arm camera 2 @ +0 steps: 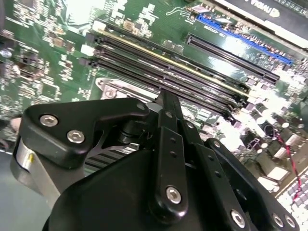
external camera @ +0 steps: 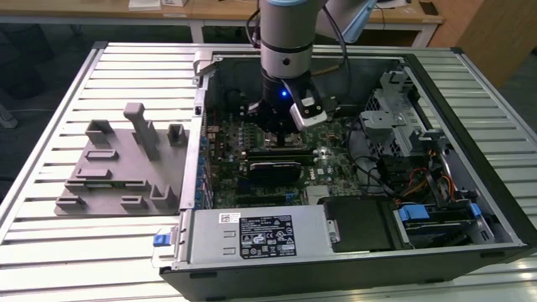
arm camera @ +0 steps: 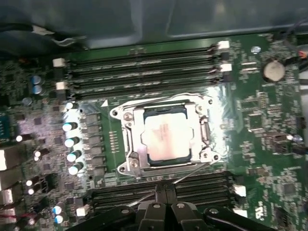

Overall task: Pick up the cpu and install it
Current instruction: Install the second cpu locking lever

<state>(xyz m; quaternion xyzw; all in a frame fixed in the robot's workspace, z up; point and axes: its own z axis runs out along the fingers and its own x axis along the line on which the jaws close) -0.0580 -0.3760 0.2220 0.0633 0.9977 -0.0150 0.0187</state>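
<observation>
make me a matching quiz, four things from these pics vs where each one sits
Things:
1. cpu
2. grey fixture tray
3. end effector
4. computer case

Places:
A. on the slatted table, at the exterior view's left of the case
B. seated inside the metal socket frame on the motherboard
C. lying open on the slatted table
D. lowered inside the case, over the motherboard beside the socket

Pairs: 1-B, 2-A, 3-D, 4-C
</observation>
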